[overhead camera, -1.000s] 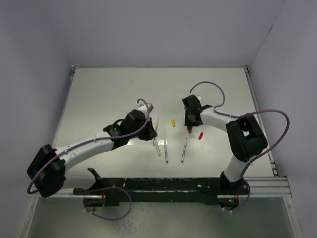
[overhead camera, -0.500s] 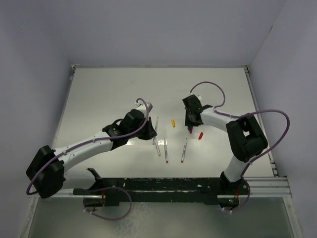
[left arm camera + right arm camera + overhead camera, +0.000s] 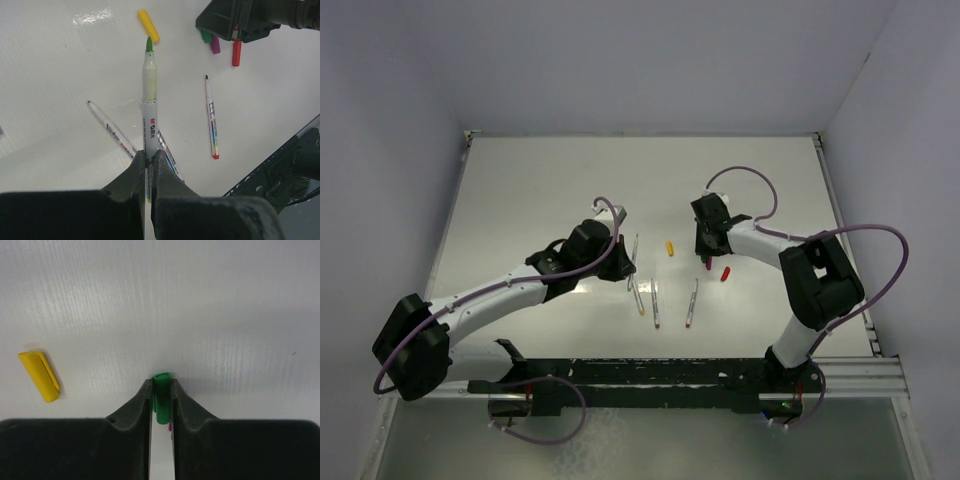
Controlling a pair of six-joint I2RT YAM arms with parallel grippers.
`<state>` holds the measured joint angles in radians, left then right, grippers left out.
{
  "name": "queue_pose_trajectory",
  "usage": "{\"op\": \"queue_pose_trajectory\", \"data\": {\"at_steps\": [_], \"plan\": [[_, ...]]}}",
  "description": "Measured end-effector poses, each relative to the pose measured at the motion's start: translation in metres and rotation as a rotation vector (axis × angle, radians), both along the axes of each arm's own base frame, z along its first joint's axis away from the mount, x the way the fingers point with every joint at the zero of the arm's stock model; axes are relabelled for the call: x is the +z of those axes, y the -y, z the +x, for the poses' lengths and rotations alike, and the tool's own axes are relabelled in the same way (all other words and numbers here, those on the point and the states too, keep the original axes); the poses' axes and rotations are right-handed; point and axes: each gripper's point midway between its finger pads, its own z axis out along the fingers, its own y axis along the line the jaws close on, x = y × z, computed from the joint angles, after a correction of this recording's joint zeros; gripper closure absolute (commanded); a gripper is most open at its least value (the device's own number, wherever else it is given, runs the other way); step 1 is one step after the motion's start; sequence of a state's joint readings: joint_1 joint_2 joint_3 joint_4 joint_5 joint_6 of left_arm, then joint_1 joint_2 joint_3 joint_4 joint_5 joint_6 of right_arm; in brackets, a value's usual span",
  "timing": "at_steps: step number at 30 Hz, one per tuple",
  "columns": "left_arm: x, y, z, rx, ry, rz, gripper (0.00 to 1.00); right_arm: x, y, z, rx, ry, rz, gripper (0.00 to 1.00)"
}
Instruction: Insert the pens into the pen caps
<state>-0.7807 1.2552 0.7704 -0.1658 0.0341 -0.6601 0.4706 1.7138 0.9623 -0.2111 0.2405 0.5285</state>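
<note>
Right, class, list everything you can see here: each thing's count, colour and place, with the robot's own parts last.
Held pen: 1, pale, green tip, in left fingers.
Loose pens: 3, pale, lying mid-table.
Yellow cap: 1, yellow, alone on table.
Green cap: 1, green, between right fingers.
Purple cap: 1, purple, beside green cap.
Red cap: 1, red, near purple cap.
Table: 1, white.
Arms: 2, white and black, reaching inward.

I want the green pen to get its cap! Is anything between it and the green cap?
Yes. The yellow cap lies flat on the table, about midway between the tip of the green pen in the left gripper and the green cap in the right gripper. Nothing else sits between.
</note>
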Motion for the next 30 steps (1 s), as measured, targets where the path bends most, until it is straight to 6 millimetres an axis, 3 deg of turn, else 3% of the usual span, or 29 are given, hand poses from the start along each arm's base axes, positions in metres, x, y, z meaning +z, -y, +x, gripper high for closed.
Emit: {"op": "queue_pose_trajectory", "data": {"at_steps": [9, 15, 18, 25, 30], "plan": [[-0.001, -0.001, 0.0, -0.01, 0.008, 0.012, 1.0, 0.001, -0.001, 0.0, 0.007, 0.003, 0.006, 1.0], [-0.007, -0.002, 0.0, -0.018, -0.002, 0.031, 1.0, 0.011, -0.013, -0.006, 0.07, -0.009, 0.066, 1.0], [-0.009, -0.002, 0.0, -0.018, -0.006, 0.034, 1.0, 0.038, -0.024, -0.003, 0.11, 0.042, 0.126, 1.0], [-0.004, 0.005, 0.005, -0.049, 0.019, 0.018, 1.0, 0.162, -0.053, 0.029, 0.194, 0.379, 0.311, 1.0], [0.018, 0.023, 0.008, -0.118, 0.074, -0.054, 1.0, 0.225, -0.059, 0.028, 0.231, 0.556, 0.405, 1.0]]}}
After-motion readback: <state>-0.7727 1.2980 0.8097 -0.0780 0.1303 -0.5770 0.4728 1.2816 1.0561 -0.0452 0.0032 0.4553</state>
